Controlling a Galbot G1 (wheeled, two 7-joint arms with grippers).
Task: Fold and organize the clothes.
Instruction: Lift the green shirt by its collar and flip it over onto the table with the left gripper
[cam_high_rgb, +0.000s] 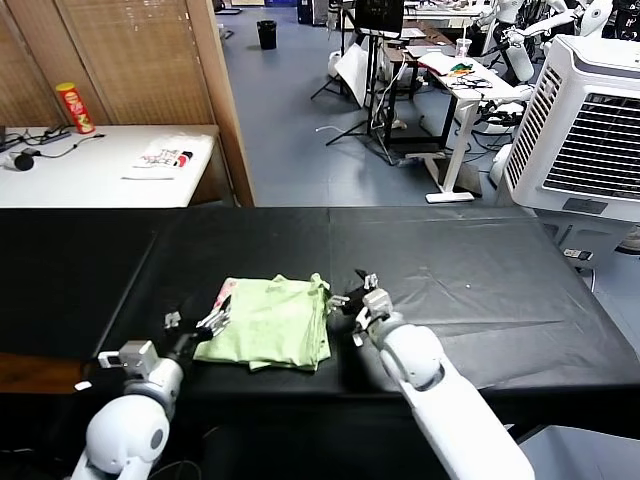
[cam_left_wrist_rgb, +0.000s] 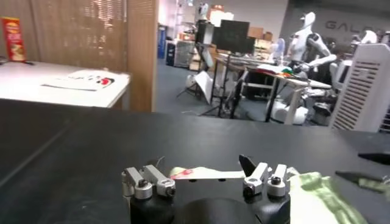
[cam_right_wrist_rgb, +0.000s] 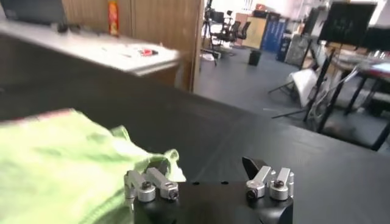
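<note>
The clothes, one pale green shirt (cam_high_rgb: 272, 322), lie folded in a rough square on the black table (cam_high_rgb: 480, 290), with a pink-printed edge on their left side. My left gripper (cam_high_rgb: 198, 322) is at that left edge and stands open. In the left wrist view the shirt's thin edge (cam_left_wrist_rgb: 204, 175) lies flat between the spread fingers of the left gripper (cam_left_wrist_rgb: 207, 178), which do not clamp it. My right gripper (cam_high_rgb: 355, 296) is at the shirt's right edge, also open. In the right wrist view one finger of the right gripper (cam_right_wrist_rgb: 210, 178) is beside a loose corner of the shirt (cam_right_wrist_rgb: 55, 158).
A white table (cam_high_rgb: 60, 175) at the back left holds a red can (cam_high_rgb: 75, 107) and a white packaged item (cam_high_rgb: 165, 157). A wooden partition (cam_high_rgb: 225, 90) stands behind the black table. A white air cooler (cam_high_rgb: 590, 130) stands at the back right.
</note>
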